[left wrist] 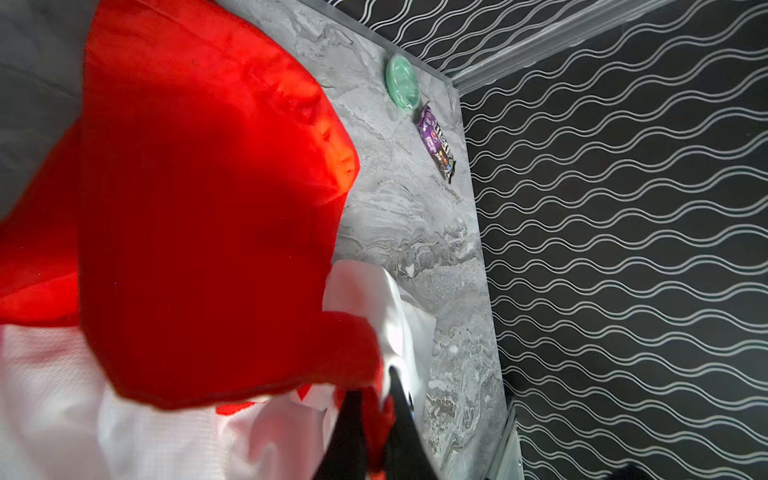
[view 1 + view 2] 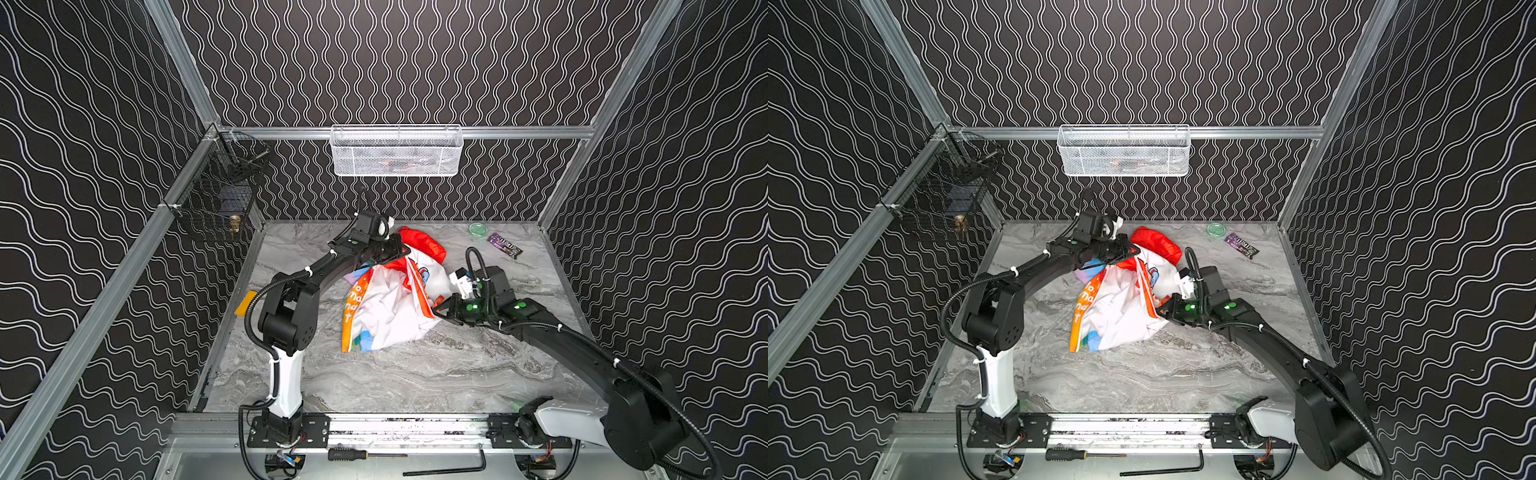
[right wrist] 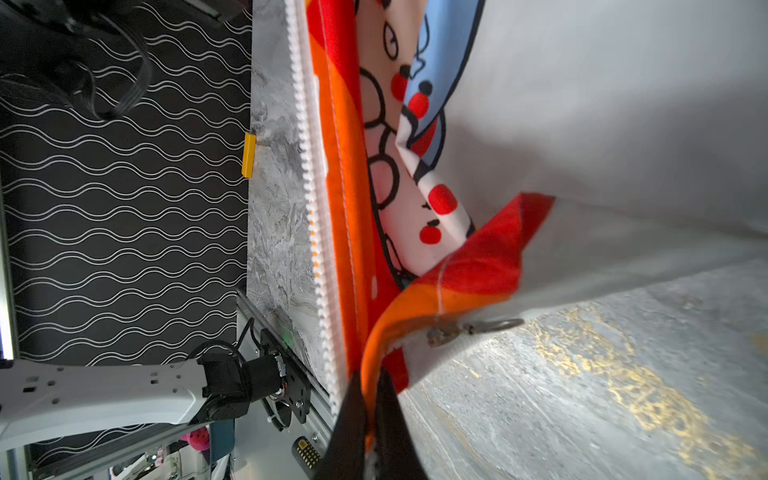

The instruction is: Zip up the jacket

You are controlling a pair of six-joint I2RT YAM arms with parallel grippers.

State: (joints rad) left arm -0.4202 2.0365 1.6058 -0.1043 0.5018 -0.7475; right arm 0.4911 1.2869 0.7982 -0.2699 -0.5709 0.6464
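The jacket (image 2: 390,303) (image 2: 1121,309) lies crumpled mid-table, white lining up, with its red hood (image 2: 424,243) toward the back. My left gripper (image 2: 405,251) (image 2: 1136,250) is shut on red fabric by the hood; the left wrist view shows that cloth pinched at the gripper (image 1: 376,399). My right gripper (image 2: 436,311) (image 2: 1160,309) is at the jacket's right edge, and the right wrist view shows its jaws (image 3: 371,382) closed on an orange hem. There, a row of white zipper teeth (image 3: 311,187) runs along the orange edge and a metal zipper pull (image 3: 469,330) hangs free.
A green lid (image 2: 478,230) and a purple candy wrapper (image 2: 505,245) lie at the back right. A white mesh basket (image 2: 397,151) hangs on the back wall and a black wire basket (image 2: 220,195) on the left. A yellow block (image 2: 245,303) sits at the table's left edge.
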